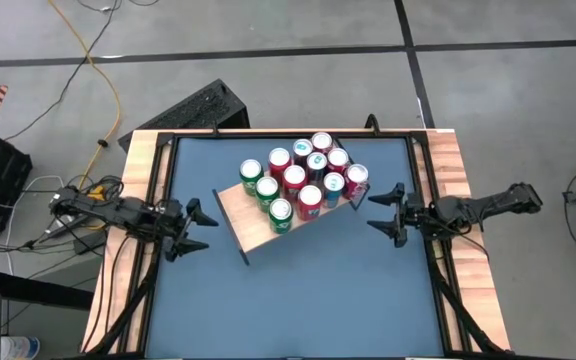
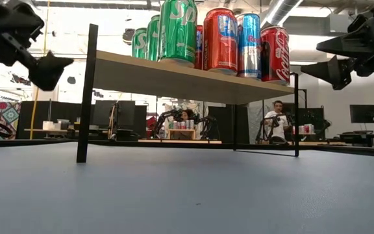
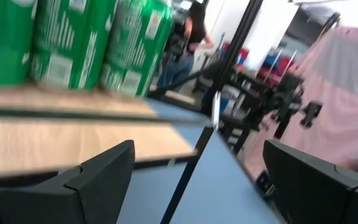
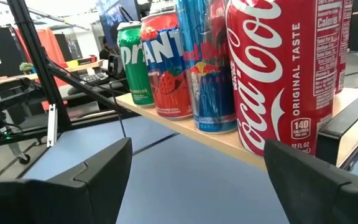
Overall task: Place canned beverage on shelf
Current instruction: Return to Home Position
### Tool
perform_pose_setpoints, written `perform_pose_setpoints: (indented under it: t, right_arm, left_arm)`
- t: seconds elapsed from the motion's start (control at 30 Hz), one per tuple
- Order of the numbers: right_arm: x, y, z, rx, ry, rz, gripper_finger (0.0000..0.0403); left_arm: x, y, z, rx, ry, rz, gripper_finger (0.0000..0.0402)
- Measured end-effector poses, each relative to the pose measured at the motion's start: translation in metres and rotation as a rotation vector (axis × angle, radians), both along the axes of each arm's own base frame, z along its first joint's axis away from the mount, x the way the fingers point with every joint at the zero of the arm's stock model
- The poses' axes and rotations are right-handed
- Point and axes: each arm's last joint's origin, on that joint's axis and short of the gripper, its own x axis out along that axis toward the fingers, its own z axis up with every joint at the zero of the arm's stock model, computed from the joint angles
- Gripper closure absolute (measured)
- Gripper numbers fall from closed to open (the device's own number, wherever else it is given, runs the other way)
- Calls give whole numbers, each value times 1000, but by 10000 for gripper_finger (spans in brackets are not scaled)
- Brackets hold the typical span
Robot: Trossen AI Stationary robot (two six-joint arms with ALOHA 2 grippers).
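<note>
A yellow cable (image 1: 116, 105) trails across the floor (image 1: 268, 40); a person (image 2: 278, 123) sits far behind

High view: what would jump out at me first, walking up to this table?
A tight cluster of green, red and blue cans packs one end of a low wooden shelf set askew on the blue tabletop. Flanking it, the left gripper and right gripper hover open and empty.

The right claw (image 4: 197, 149) gapes wide above the blue tabletop (image 4: 166, 183). Just ahead, the shelf (image 4: 185, 129) carries a Coca-Cola can (image 4: 278, 68) nearest, then a blue can (image 4: 213, 81), a red Fanta can (image 4: 166, 68) and, farthest, a green can (image 4: 132, 62).
</note>
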Motion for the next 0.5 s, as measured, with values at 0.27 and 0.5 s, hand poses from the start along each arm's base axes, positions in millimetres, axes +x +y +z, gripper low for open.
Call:
perform_pose_setpoints:
  t: [0.27, 0.5]
  right_arm:
    - [0, 0, -1, -1, 4, 0, 55]
    - [0, 0, -1, -1, 4, 0, 55]
  left_arm:
    - [1, -1, -10, 49, 102, -14, 60]
    - [1, -1, -11, 65, 99, -13, 60]
